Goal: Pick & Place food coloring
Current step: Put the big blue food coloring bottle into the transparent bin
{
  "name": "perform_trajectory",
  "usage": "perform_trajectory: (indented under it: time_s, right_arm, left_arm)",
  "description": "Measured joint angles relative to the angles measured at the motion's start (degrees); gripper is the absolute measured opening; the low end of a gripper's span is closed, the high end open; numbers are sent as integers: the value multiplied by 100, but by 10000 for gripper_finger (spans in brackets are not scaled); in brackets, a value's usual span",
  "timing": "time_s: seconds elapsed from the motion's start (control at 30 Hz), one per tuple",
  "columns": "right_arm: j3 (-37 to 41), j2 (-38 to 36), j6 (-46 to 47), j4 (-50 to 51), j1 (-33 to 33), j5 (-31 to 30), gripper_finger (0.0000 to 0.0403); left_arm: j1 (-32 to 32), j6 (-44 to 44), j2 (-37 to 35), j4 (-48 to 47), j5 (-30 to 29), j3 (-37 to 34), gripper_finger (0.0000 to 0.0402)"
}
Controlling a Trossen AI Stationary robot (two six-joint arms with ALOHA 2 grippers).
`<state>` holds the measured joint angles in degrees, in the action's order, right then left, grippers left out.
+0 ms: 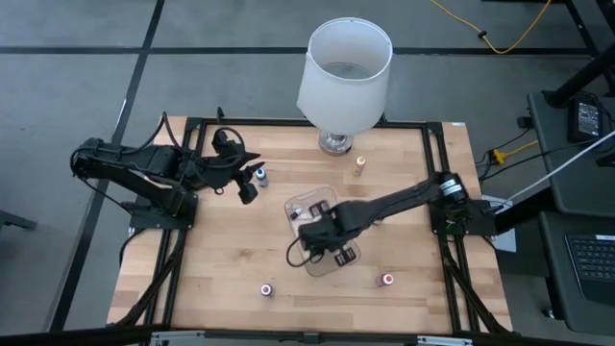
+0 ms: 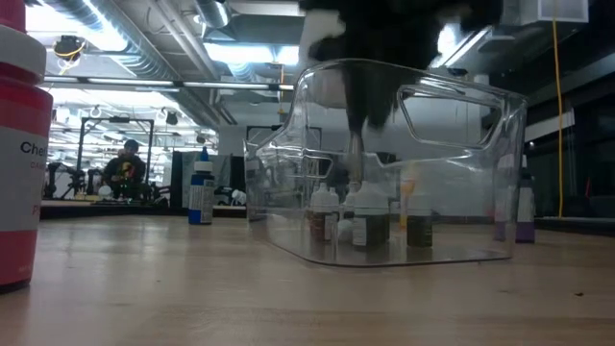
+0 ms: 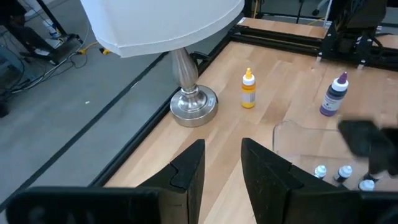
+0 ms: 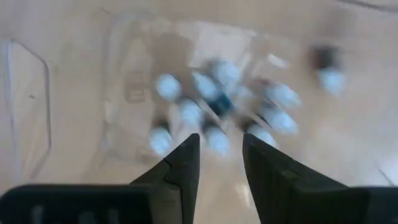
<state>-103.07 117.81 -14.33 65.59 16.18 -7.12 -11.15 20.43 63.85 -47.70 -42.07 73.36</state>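
Several tiny food coloring bottles point(image 4: 217, 106) stand upright in the clear tray point(image 1: 300, 208) at mid-table, also seen through its wall point(image 2: 370, 226). My right gripper point(image 4: 221, 149) hangs open above them, pointing down, with nothing between its fingers. More bottles stand on the wood: a blue-capped one point(image 1: 260, 175), an orange-yellow one point(image 3: 248, 90), a purple one point(image 3: 336, 96), and two near the front edge point(image 1: 266, 288) point(image 1: 387, 280). My left gripper point(image 3: 221, 155) waits slightly open at the table's left, raised, near the blue-capped bottle.
A large white lamp point(image 1: 341, 77) stands on its metal foot point(image 3: 194, 102) at the far edge, behind the tray. A red bottle point(image 2: 19, 144) looms close in the low view. The black frame rails point(image 1: 192, 125) run along the table's edges.
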Motion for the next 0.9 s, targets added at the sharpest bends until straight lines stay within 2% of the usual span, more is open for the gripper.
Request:
perform_trajectory:
  time_s: [0.2,0.33,0.4,0.63,0.8,0.9]
  right_arm:
    - [161,-957,837,120,-263,-724,123]
    - [1122,-2070,1415,-860,-510,-1194,123]
    - [1788,-2647,1598,-1580,-618,-1367,123]
    - [3779,-4234,2592,-3890,-692,-1710,123]
    - [4756,-4915,2368,-5372,-627,-2027,123]
    - [5104,-5265,2172,-5731,-630,-2026,123]
  left_arm:
    - [9,26,-17,-267,-70,4,100]
    - [214,460,16,-1058,-286,-19,100]
    - [349,594,25,-1364,-194,-176,100]
    - [942,171,14,-1198,546,-1045,100]
    - [1677,-256,16,-409,1633,-1703,116]
    - [2060,-419,18,111,2112,-1966,141]
